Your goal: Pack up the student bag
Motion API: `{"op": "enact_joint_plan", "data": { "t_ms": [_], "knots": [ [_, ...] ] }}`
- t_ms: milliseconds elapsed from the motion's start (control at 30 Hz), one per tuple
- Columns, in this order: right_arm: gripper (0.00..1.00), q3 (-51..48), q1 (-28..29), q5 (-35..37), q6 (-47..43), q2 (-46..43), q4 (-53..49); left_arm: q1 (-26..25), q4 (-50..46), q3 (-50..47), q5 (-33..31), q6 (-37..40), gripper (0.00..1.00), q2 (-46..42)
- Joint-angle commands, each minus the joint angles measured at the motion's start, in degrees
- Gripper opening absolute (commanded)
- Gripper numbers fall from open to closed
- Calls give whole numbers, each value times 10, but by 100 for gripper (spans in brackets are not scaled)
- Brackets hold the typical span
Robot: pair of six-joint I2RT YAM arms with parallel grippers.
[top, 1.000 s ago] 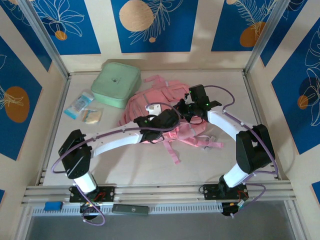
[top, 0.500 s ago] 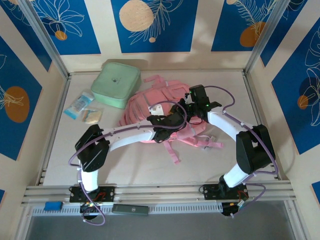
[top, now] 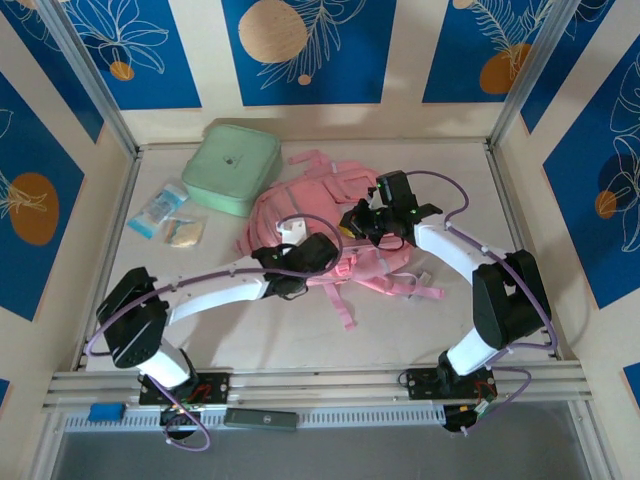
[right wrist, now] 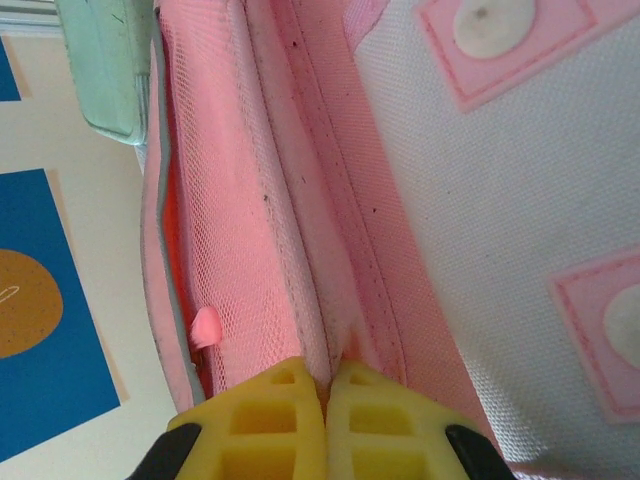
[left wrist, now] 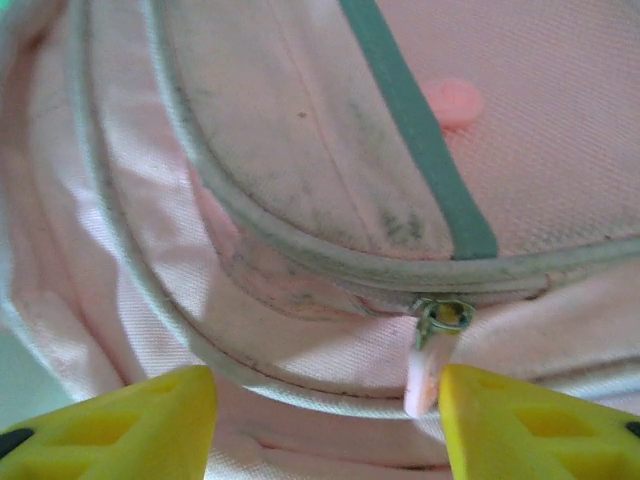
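The student bag (top: 322, 198) is a large pink backpack lying flat in the middle of the table. My left gripper (top: 312, 250) hovers over its near side with the jaws open. In the left wrist view both yellow fingers (left wrist: 130, 425) stand apart, and a pink zip pull (left wrist: 427, 368) hangs from its metal slider (left wrist: 445, 313) against the inner side of the right finger. My right gripper (top: 362, 222) rests on the bag's right part. In the right wrist view its jaws (right wrist: 328, 385) are shut on a raised fold of the student bag's (right wrist: 300, 200) pink fabric beside a mesh pocket.
A mint green square zip case (top: 233, 168) lies at the back left, touching the bag; its corner (right wrist: 105, 60) shows in the right wrist view. Two small packets (top: 160, 208) (top: 185, 232) lie by the left wall. Loose pink straps (top: 345, 305) trail towards the near edge.
My left arm reached further over the bag, then drew back left and nearer. Its jaws widened, then narrowed. The right arm kept still, gripping the fabric.
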Motion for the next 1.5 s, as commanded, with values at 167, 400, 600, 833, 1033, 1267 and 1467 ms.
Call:
{"op": "enact_joint_plan", "data": {
  "t_ms": [167, 400, 600, 833, 1033, 1267, 1467],
  "knots": [
    [0, 25, 1, -8, -19, -3, 11, 8, 87, 29, 118, 63, 57, 33],
    [0, 28, 3, -5, -17, -1, 11, 26, 31, 26, 64, -8, 44, 41],
    [0, 28, 4, -5, -18, -2, 7, 44, 54, 14, 62, -6, 30, 45],
    [0, 40, 5, -7, -38, 1, -10, 57, 112, -1, 69, 20, 6, 43],
    [0, 38, -38, -30, -66, -6, -20, 83, 41, -19, 88, 56, 0, 0],
    [0, 60, -81, -86, -127, 10, -54, 138, -5, -43, 136, 166, 0, -41],
    [0, 127, -89, -69, -211, 51, -126, 167, 54, -35, 232, 279, 0, -28]
  ]
}}
